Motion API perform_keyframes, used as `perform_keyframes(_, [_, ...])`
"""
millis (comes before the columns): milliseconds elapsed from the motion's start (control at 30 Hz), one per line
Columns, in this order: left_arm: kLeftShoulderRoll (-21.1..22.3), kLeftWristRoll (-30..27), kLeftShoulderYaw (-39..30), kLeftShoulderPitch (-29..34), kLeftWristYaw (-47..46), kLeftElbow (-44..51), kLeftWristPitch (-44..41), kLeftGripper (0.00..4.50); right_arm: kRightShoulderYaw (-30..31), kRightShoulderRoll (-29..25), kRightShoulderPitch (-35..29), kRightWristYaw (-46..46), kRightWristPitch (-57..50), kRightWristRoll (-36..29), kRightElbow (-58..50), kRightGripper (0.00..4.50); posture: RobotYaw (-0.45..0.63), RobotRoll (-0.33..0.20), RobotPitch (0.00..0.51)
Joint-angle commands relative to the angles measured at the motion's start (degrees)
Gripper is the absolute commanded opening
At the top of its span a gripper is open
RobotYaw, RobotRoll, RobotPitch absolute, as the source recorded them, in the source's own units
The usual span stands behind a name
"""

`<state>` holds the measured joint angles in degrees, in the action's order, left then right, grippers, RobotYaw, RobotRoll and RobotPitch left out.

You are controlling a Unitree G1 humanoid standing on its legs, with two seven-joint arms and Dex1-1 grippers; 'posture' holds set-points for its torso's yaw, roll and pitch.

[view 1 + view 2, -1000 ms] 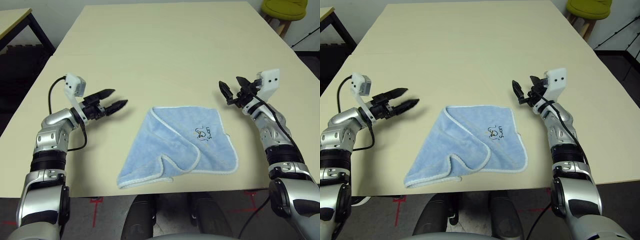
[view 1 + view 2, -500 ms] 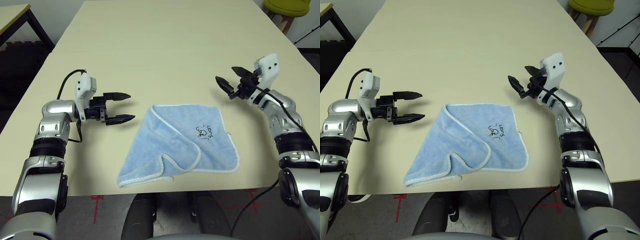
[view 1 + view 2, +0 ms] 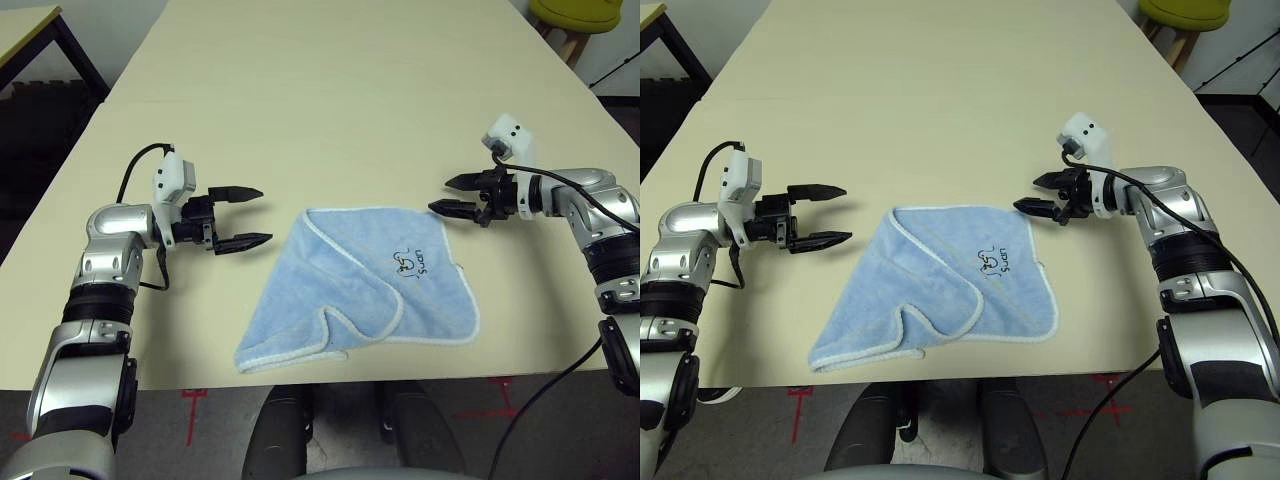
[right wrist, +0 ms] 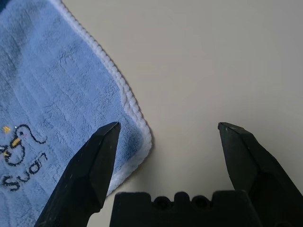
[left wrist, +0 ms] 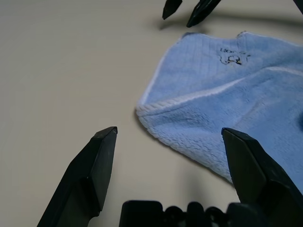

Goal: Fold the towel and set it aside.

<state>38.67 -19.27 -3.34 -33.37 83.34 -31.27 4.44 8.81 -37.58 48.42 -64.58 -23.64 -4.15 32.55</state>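
Observation:
The towel [image 3: 350, 285], light blue with white edging and a small dark embroidered mark [image 3: 410, 263], lies on the beige table [image 3: 330, 90] near its front edge. One flap is folded loosely over its front left part. My left gripper [image 3: 264, 214] stands open just left of the towel's far left corner, level with the table. My right gripper [image 3: 440, 195] is open right at the towel's far right corner. In the right wrist view that corner [image 4: 137, 142] lies between the fingers [image 4: 102, 151], close to one of them. Neither gripper holds anything.
A yellow-green stool [image 3: 578, 14] stands beyond the table's far right corner, and a dark-framed table [image 3: 45, 45] is at the far left. The table's front edge runs just below the towel. Bare tabletop stretches behind and to both sides of the towel.
My right gripper has come down and inward, from raised off to the right to the towel's far right corner. My left gripper levelled out and moved closer to the towel, then held.

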Motion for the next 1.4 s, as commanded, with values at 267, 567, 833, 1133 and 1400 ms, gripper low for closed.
perform_keyframes(267, [0.69, -0.43, 0.34, 1.79, 0.46, 3.83, -3.27, 4.46, 4.48, 0.93, -3.35, 1.77, -0.64, 4.88, -6.15, 4.48, -0.02, 0.0, 0.184])
perform_keyframes(567, [0.42, -0.21, 0.67, 0.65, 1.0, 3.35, -4.22, 4.46, 5.69, 2.73, -3.35, 5.44, -0.8, 8.0, -2.97, 4.48, -0.02, 0.0, 0.187])
perform_keyframes(833, [0.43, -0.15, 0.77, 0.06, 1.25, 3.07, -4.79, 4.5, 6.85, 3.36, -1.82, 4.15, 0.14, 9.01, -0.97, 2.57, -0.02, 0.0, 0.185])
perform_keyframes(1133, [0.29, -0.31, 0.65, -0.28, 0.91, 3.41, -6.86, 4.5, 4.63, 3.78, 2.13, 5.34, 0.82, 7.69, 2.94, 0.05, -0.02, 0.0, 0.183])
perform_keyframes(1400, [-1.77, -1.23, -1.87, -0.64, -8.44, 4.84, -12.41, 4.5, -6.28, 8.78, 5.05, 11.92, 10.36, 0.1, 5.89, 0.05, -0.02, 0.0, 0.184])
